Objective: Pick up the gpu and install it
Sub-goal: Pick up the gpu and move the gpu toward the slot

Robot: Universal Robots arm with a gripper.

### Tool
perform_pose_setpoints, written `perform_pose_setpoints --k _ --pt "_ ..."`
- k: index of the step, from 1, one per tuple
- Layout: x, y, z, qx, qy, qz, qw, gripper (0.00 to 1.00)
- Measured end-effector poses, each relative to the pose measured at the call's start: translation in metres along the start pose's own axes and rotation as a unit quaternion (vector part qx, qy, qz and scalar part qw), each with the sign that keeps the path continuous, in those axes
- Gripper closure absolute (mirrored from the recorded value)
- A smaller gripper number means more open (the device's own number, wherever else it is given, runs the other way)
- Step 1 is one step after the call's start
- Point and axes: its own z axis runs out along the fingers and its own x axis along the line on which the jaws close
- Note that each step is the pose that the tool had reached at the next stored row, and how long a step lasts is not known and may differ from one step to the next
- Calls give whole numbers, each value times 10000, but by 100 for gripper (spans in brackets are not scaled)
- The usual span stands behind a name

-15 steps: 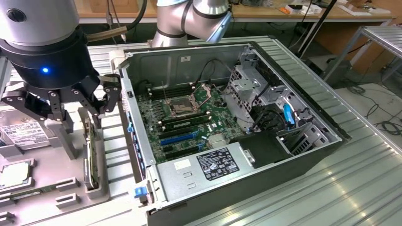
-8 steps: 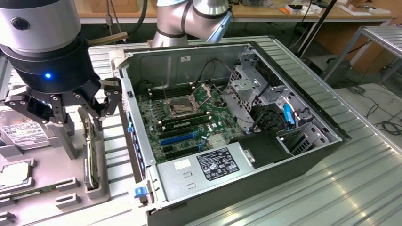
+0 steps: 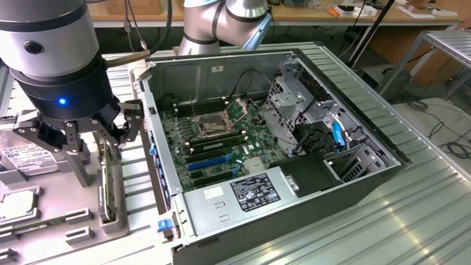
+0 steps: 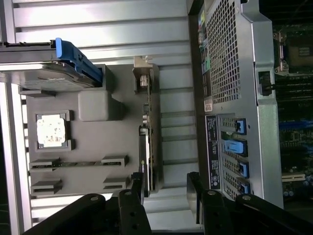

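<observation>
The gpu (image 3: pixel 107 187) is a thin dark card standing on edge in a slot of the grey parts tray (image 3: pixel 74 204), at the exterior view's left beside the open computer case (image 3: pixel 309 72). My gripper (image 3: pixel 96 157) hangs right above the card, open, holding nothing. In the wrist view the gpu (image 4: pixel 149 137) runs away from the fingers, its silvery bracket (image 4: pixel 143 73) at the far end. The near end lies between the open fingers (image 4: pixel 137 196), close to one of them. The gripper (image 4: pixel 166 193) stands wider than the card is thick.
The tray also holds a hard drive with a blue handle (image 4: pixel 73 56), a processor (image 4: pixel 51 129) and a memory stick (image 4: pixel 73 164). Inside the case are the motherboard (image 3: pixel 217 135), blue card slots (image 3: pixel 209 163) and a power supply (image 3: pixel 246 193). The case's rear panel (image 4: pixel 230 73) stands next to the tray.
</observation>
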Motion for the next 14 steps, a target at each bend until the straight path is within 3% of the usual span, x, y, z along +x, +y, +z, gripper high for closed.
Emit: perform_pose_setpoints --k 14 --pt "6 -11 244 0 -3 0 10000 52"
